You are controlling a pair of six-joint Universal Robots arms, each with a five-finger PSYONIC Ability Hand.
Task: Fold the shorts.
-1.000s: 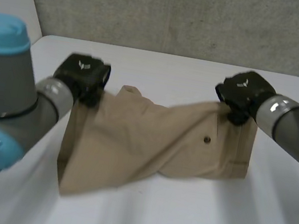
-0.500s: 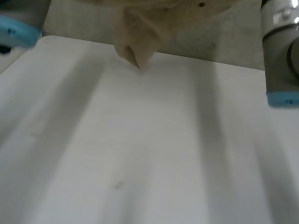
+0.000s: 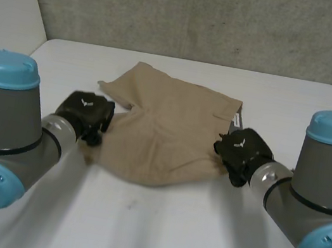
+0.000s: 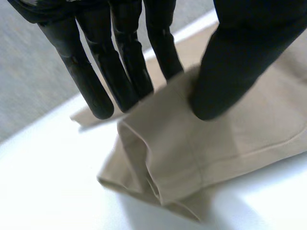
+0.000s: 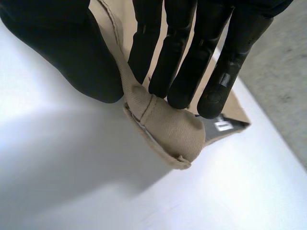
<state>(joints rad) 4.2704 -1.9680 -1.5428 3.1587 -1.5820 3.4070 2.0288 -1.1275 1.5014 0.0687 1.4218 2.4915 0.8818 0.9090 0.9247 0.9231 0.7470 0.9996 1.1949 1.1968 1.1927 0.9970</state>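
Half a second ago I had the tan cloth shorts [image 3: 165,130] swung high over the white table's [image 3: 153,231] far edge. Now they lie spread on it, midway along and nearer the far edge. My left hand [image 3: 85,113] still pinches a folded hem at their left corner between thumb and fingers. My right hand [image 3: 241,153] pinches the bunched right corner likewise.

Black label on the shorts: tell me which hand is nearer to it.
Right. The right hand pinches the shorts beside the black label; the left hand pinches their opposite edge.
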